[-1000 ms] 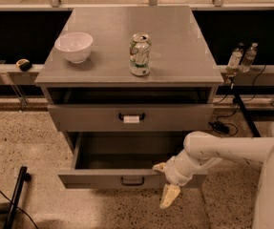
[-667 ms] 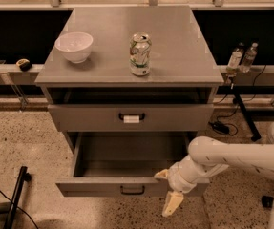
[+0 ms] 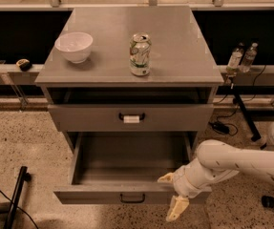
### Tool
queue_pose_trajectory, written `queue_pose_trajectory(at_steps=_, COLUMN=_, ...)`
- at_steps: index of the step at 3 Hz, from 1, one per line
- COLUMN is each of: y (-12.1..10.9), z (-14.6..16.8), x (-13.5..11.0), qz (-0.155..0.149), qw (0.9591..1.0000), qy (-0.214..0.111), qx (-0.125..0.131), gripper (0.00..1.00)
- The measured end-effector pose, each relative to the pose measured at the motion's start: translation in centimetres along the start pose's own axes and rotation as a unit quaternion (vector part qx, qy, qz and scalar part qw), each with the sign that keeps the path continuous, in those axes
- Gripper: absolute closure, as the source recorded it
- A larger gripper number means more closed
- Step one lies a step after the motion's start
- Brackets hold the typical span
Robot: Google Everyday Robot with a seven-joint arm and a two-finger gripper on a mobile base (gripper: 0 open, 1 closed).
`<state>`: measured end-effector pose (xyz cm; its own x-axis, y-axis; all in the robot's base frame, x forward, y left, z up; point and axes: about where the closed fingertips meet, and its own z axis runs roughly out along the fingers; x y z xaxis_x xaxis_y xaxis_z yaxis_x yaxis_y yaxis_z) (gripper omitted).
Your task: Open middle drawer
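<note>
By grey metal middle drawer (image 3: 98,193), cream claw (image 3: 171,193)

On the cabinet's surface (image 3: 184,56) the bowl (image 3: 74,46) sits at the left, with the can (image 3: 140,54) to its right, near the middle. The top drawer (image 3: 174,117) lies just under the surface, and the middle drawer (image 3: 98,193) juts forward beneath it. The gripper (image 3: 168,198) is at the middle drawer's front right corner (one of its fingers (image 3: 166,177) behind the front panel, the other before it).

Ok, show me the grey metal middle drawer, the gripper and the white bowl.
grey middle drawer (image 3: 93,194): camera view, front panel.
gripper (image 3: 172,193): camera view, between fingertips, at drawer's right front.
white bowl (image 3: 74,47): camera view, side.
</note>
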<state>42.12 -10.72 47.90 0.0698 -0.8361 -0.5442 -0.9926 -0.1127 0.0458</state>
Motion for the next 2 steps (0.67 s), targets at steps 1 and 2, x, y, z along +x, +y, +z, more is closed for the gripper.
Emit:
queue_pose_trajectory(at_steps=1, y=-0.7, z=-1.6, x=-0.4, qz=-0.008, qw=0.9998, qy=-0.004, qx=0.017, gripper=0.2)
queue_pose_trajectory(at_steps=2, y=-3.0, z=-3.0, x=-0.9, qz=-0.02, qw=0.9992, qy=0.0, qx=0.036, gripper=0.24)
